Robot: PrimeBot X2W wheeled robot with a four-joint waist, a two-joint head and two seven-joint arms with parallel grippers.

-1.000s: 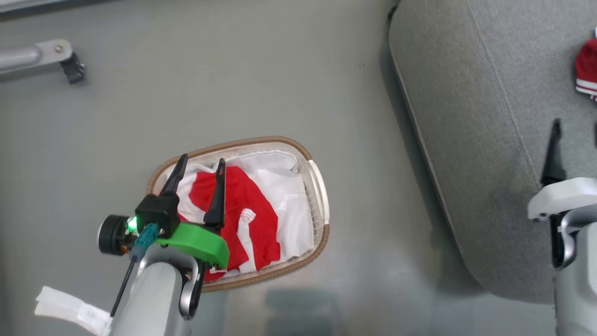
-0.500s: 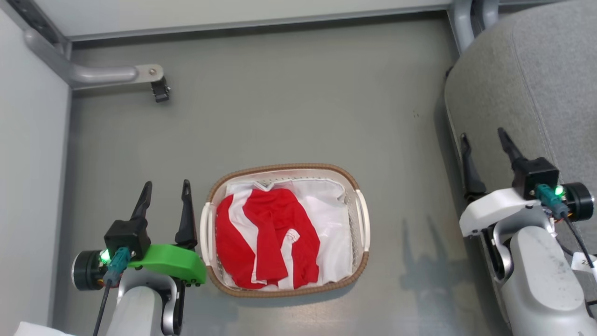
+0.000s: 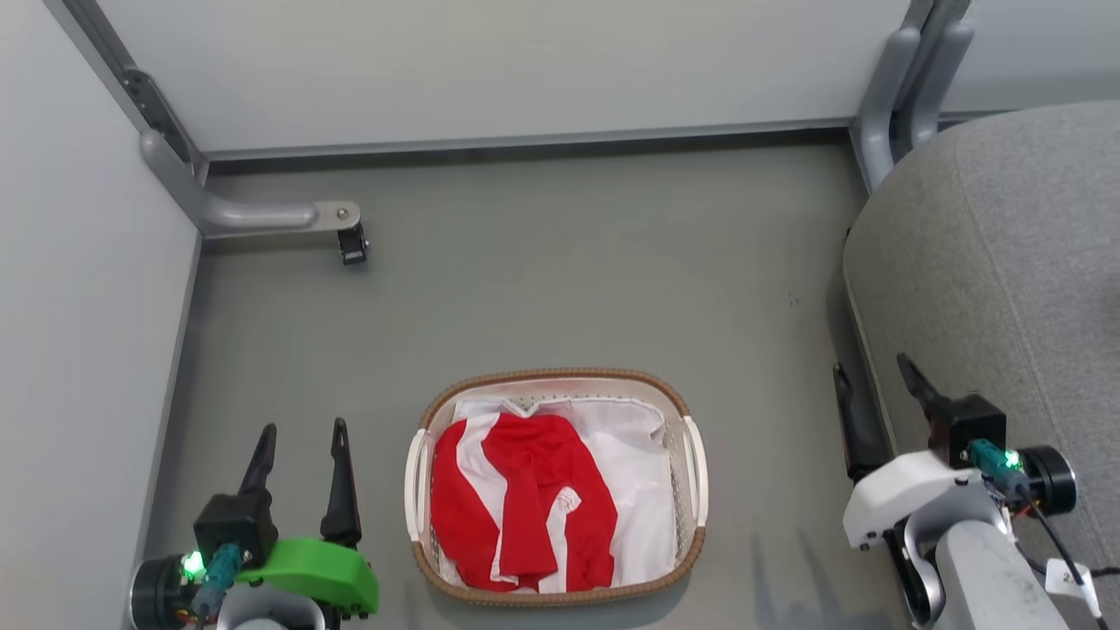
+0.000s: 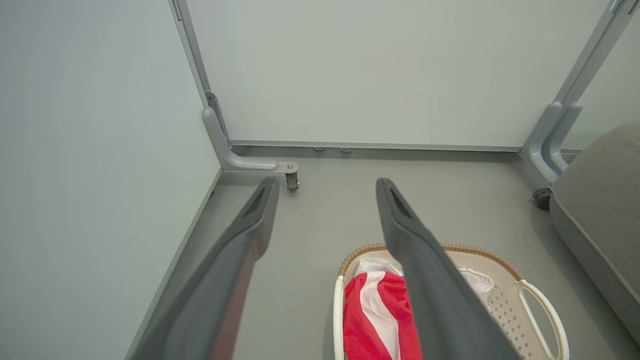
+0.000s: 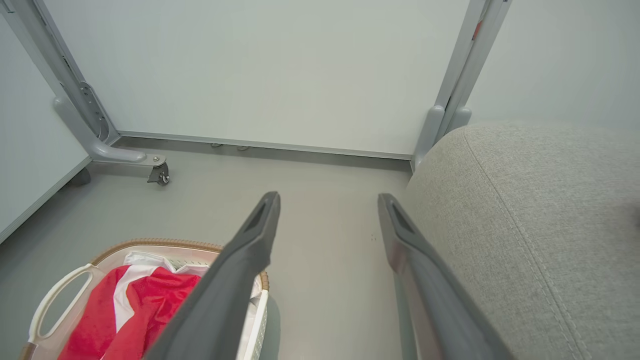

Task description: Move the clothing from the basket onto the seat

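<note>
Left fingers (image 3: pixel 340 490) and right fingers (image 3: pixel 850 424) spread, empty — basket (image 3: pixel 560 375) holds red-white clothing (image 3: pixel 534 490) atop white cloth (image 3: pixel 647 507).

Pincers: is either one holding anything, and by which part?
Nothing is held. The left pincer stands open beside the basket, the right pincer open by the seat; the clothing lies in the basket, untouched.

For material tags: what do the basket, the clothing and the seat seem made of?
Basket: white moulded plastic, slightly glossy, with punched holes; its brown rim looks braided, perhaps fibre. Clothing: soft matte red-and-white fabric, lying in folds, probably knit. Seat: grey woven upholstery, matte, with visible weave and stitched seams.
</note>
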